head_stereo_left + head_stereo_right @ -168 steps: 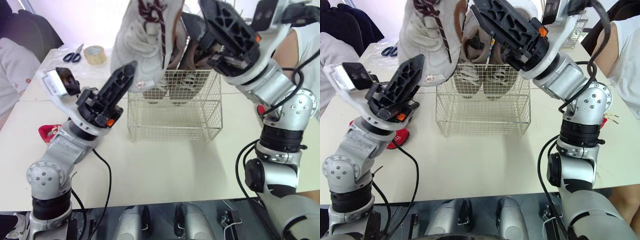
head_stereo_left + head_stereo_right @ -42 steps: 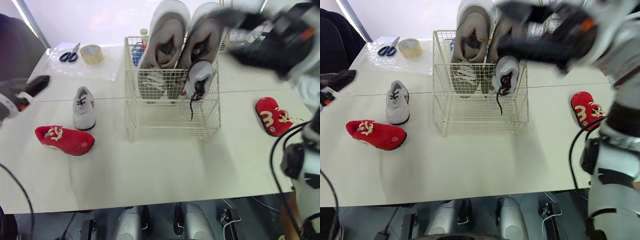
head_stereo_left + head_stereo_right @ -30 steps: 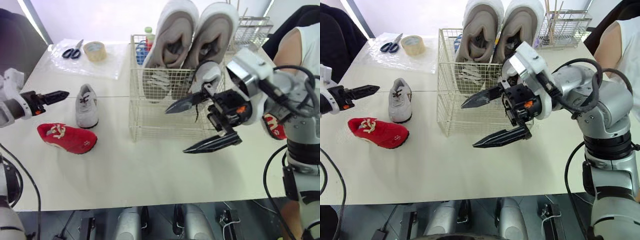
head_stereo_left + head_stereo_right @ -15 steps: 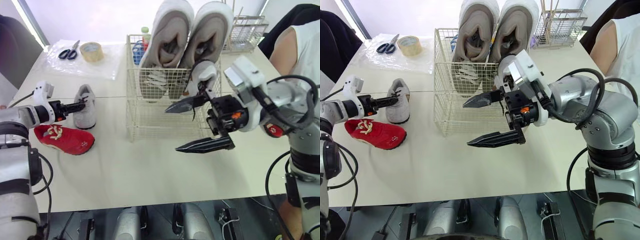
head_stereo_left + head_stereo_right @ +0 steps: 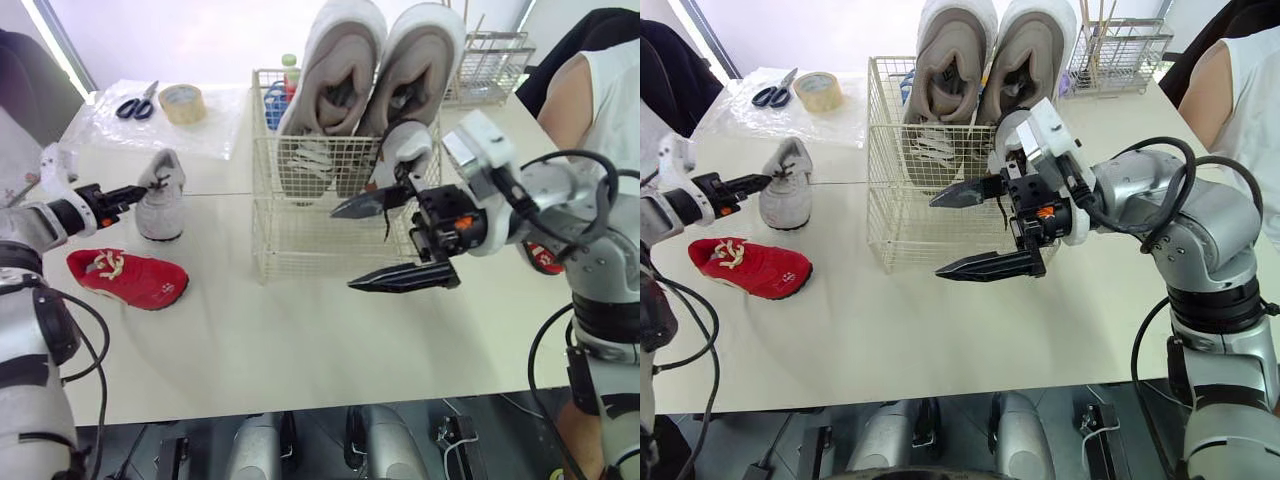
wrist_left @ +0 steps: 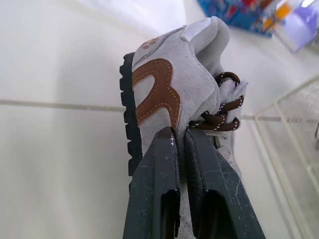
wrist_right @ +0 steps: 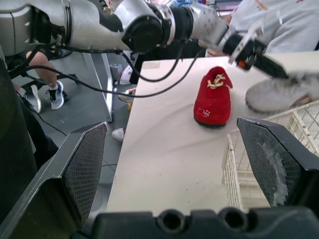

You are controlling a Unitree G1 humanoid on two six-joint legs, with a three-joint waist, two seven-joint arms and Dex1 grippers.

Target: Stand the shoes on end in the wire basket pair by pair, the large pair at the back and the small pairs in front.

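My left gripper (image 5: pixel 143 189) is shut on the side of a small grey shoe (image 5: pixel 160 185) with brown laces (image 6: pixel 219 119), which tilts heel-up at the table's left. A red slipper (image 5: pixel 125 278) lies just in front of it. The wire basket (image 5: pixel 345 235) holds a large beige pair (image 5: pixel 335 70) on end at the back and one small grey shoe (image 5: pixel 405 150) at its front right. My right gripper (image 5: pixel 345 250) hangs open in front of the basket, holding nothing. A second red slipper (image 5: pixel 538 262) peeks out behind the right arm.
Scissors (image 5: pixel 135 103) and a roll of tape (image 5: pixel 183 103) lie on plastic at the back left. A wire rack (image 5: pixel 490 65) stands at the back right. A person's arm (image 5: pixel 590 90) is at the table's right edge.
My left gripper has shut on the small grey shoe's side and tipped the shoe up and a little left. The right gripper has come down and turned.
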